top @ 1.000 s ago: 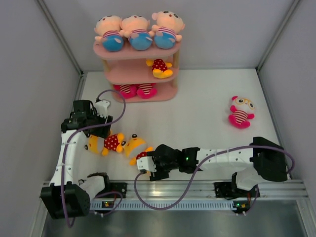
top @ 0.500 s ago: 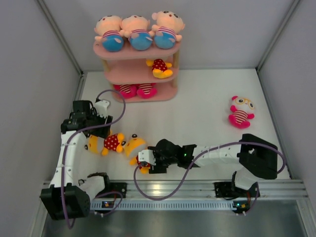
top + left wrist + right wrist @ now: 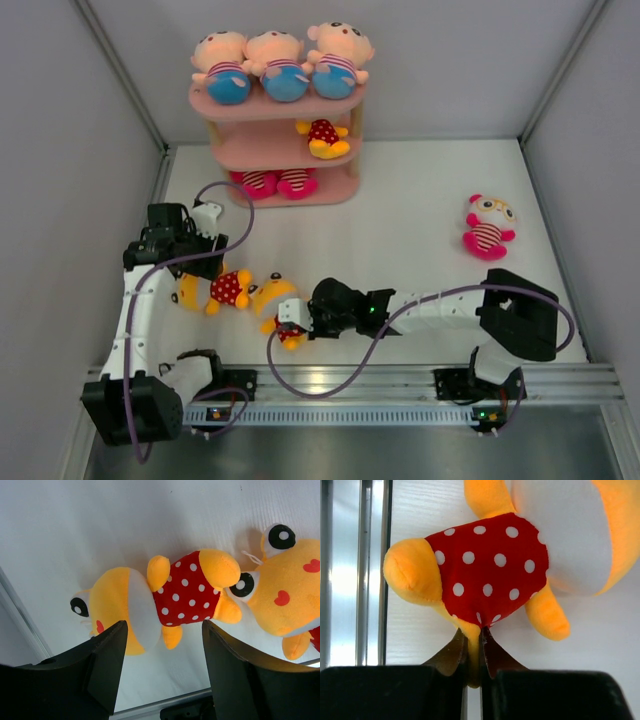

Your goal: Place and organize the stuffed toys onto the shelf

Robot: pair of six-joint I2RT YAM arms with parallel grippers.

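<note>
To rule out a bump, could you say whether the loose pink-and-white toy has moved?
No; the pink-and-white toy lies just as far from the shelf as before.

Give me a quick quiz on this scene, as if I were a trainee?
1. True or false: the right tool is shut on a yellow toy.
2. How many peach toys sit on the shelf's top board? A two, B three, C four.
3. Fill in: the lone pink toy on the table lies to the robot's ___.
Key: 1 true; 2 B; 3 right.
</note>
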